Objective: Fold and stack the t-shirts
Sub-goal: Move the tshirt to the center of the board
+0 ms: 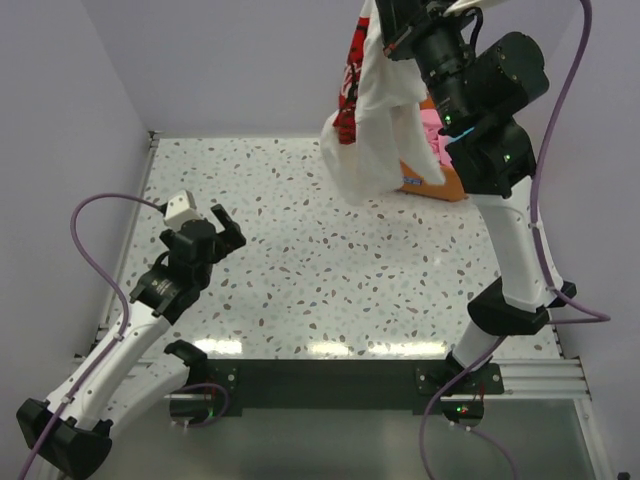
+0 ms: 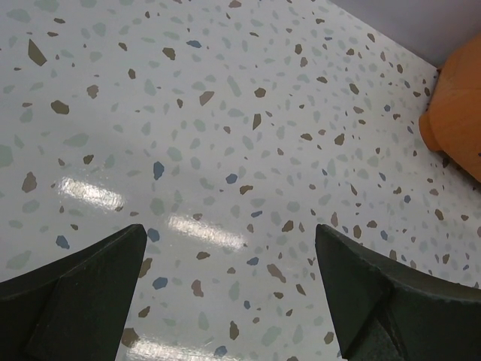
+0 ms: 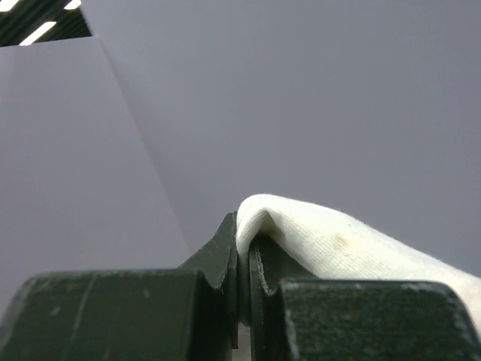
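Item: cream-white t-shirt (image 1: pixel 375 130), red print on the chest, held aloft over the far right of the counter (image 1: pixel 330 270), hanging as a bunched column in front of the orange basket (image 1: pixel 440 185). Right jaws were pressed together on a fold of its cloth, the pinch plain in the wrist view. Left jaws were spread wide, holding nothing, low over the counter at the left. Handling, as judged: light, limp, no stiffness; from a single pinch it would drape and twist, and a second hold at a shoulder or hem corner would be needed to spread it flat. Pink cloth (image 1: pixel 436 122) showed behind it, likely another shirt in the basket. Not made out: which part of the shirt was pinched; collar, sleeves and hem, lost in folds; the print, partly folded under; whether the lower end touched the counter. The shirt's top was cut off by the overhead view's upper edge. The basket's contents were mostly hidden.
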Controlling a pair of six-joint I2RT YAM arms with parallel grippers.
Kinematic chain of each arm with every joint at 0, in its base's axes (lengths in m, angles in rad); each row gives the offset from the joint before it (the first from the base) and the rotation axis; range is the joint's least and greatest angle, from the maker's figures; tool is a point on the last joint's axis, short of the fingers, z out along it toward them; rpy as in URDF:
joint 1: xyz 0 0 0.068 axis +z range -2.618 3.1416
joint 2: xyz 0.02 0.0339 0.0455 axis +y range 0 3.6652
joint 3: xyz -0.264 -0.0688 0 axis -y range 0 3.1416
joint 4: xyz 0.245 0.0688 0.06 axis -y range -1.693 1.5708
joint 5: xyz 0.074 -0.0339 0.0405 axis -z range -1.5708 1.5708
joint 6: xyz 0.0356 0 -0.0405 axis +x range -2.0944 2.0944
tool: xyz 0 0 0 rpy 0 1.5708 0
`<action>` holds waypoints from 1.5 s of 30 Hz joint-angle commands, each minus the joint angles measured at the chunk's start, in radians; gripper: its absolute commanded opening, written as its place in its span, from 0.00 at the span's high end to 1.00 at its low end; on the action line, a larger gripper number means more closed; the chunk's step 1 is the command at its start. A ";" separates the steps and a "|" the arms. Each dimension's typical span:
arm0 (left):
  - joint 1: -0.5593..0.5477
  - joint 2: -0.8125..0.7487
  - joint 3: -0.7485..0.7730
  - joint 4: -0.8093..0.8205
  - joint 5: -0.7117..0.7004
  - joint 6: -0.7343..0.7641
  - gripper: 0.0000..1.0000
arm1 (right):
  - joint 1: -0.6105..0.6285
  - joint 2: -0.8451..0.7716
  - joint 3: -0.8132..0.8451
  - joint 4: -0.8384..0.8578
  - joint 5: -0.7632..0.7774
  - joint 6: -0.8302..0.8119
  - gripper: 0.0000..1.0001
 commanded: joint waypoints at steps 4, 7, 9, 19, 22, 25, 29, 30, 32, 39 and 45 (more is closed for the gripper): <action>-0.001 -0.026 0.048 -0.063 -0.031 -0.058 0.00 | 0.137 -0.008 0.021 -0.002 -0.345 0.131 1.00; -0.001 -0.035 0.114 -0.174 -0.069 -0.126 0.00 | 0.159 -0.061 -0.077 -0.158 -0.263 0.191 1.00; -0.001 -0.057 0.137 -0.250 -0.104 -0.171 0.00 | 0.157 -0.207 -0.342 -0.188 -0.142 0.223 1.00; -0.001 -0.072 0.108 -0.411 -0.103 -0.253 0.00 | -0.160 -0.689 -1.490 -0.297 0.267 0.395 0.60; -0.001 -0.033 0.039 -0.332 0.031 -0.186 0.00 | -0.191 -0.636 -1.628 -0.384 0.314 0.444 0.16; -0.002 0.027 -0.016 -0.272 0.159 -0.159 0.00 | -0.194 -0.602 -1.687 -0.438 0.344 0.499 0.01; -0.004 0.089 -0.117 -0.124 0.321 -0.121 0.00 | -0.194 -0.615 -1.768 -0.310 0.163 0.442 0.01; -0.004 0.101 -0.140 -0.101 0.367 -0.121 0.00 | -0.194 -0.618 -1.788 -0.236 0.123 0.401 0.01; -0.004 0.145 -0.185 -0.050 0.394 -0.115 0.00 | -0.194 -0.609 -1.820 -0.204 0.069 0.382 0.01; -0.005 0.286 -0.237 0.089 0.440 -0.092 0.00 | -0.194 -0.511 -1.874 -0.086 0.000 0.385 0.01; -0.002 0.479 -0.177 0.151 0.377 -0.063 0.00 | -0.194 -0.376 -1.874 0.028 -0.083 0.387 0.01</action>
